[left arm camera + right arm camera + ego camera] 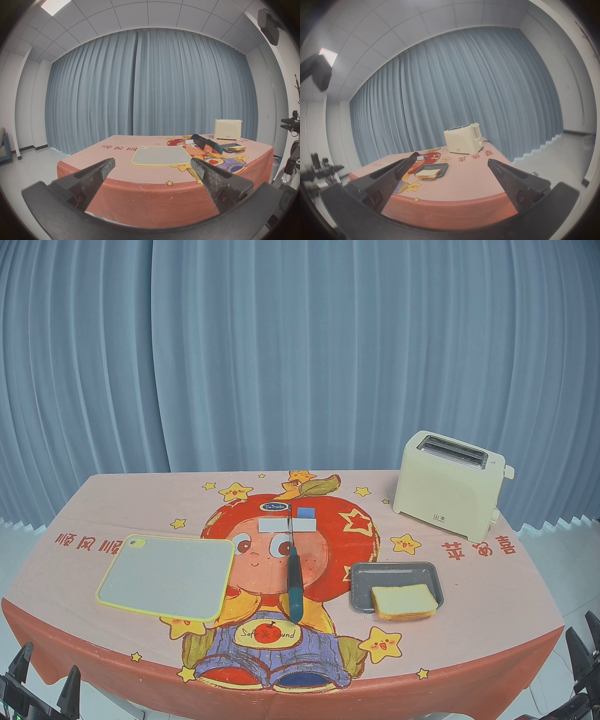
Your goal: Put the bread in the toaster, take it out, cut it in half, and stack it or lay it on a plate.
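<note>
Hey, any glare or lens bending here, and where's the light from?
Head view: even light, no glare; the table edge bows. Left wrist view: a lit ceiling panel; the curtain bulges. Right wrist view: a lit panel too; the ceiling grid curves.

A pleated blue-grey curtain (pixel 300 352) hangs from ceiling to floor across the back of the room. Before it stands a table (pixel 494 621) under a pink tablecloth (pixel 100 502) printed with stars and a cartoon apple figure, its hanging edge orange-red. The ceiling (pixel 156 12) is of white square tiles with one lit panel (pixel 54 5). The side wall (pixel 28 103) is white with a dark baseboard (pixel 31 147), the floor (pixel 28 175) pale and glossy. A blue upholstered seat (pixel 3 147) stands by that wall.
</note>
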Controlling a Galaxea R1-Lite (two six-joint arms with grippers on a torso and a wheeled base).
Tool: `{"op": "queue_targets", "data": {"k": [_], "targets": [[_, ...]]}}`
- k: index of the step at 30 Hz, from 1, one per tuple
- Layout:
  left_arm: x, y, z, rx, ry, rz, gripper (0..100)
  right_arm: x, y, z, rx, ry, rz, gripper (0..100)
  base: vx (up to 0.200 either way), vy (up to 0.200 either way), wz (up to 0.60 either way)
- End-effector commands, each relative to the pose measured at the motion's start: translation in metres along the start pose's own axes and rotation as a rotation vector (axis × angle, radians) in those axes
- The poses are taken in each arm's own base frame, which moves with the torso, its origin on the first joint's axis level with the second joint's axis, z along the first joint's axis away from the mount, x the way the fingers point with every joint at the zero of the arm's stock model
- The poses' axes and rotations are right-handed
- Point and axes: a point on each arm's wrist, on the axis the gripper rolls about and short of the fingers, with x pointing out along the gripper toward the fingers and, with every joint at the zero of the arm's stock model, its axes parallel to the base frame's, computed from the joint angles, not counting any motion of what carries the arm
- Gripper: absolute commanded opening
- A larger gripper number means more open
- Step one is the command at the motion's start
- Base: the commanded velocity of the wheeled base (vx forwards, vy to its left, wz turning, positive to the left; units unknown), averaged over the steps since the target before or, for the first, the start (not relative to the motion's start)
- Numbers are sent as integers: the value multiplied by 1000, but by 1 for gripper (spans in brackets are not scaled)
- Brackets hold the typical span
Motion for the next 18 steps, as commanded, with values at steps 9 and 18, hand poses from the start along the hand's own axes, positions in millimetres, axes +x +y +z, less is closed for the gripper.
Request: {"op": "queue_targets", "data": {"k": [9, 18], "targets": [[1, 0, -5, 0, 17, 0, 100, 21, 7, 23, 450, 200, 86, 100, 0, 0, 0], [1, 0, -5, 0, 17, 0, 100, 41, 7, 27, 743, 431, 125, 100, 0, 0, 0]]}}
